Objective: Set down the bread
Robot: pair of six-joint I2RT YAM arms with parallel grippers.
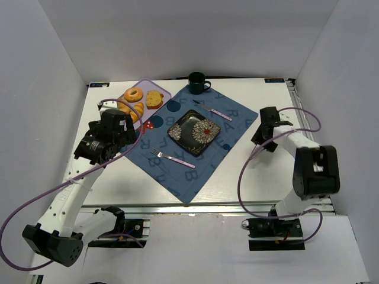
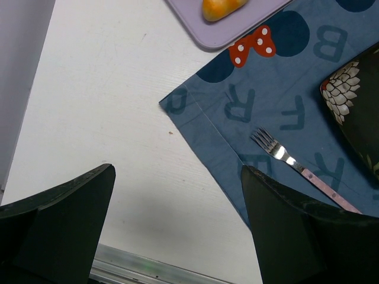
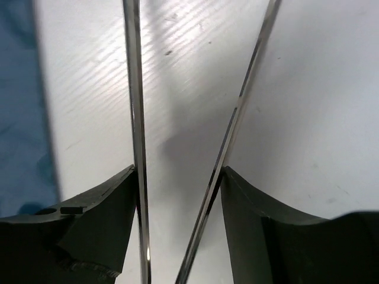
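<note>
Golden bread (image 2: pixel 222 7) on tray (image 2: pixel 198 29), left claw (image 2: pixel 177 171) spread

White-linked left arm (image 1: pixel 68 201) and right arm (image 1: pixel 283 141), black joint housings, thin purple cables (image 1: pixel 238 180).

A dark floral square plate (image 1: pixel 194 131) sits on a blue lettered cloth placemat (image 1: pixel 185 179). A silver fork (image 1: pixel 172 158) lies beside it.

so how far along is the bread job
Done: nothing; the bread lies on the tray and the plate is bare. In hand: metal tongs, in the right gripper over the table; the left gripper is open beside the tray. Left: grasp, carry, set down.
</note>
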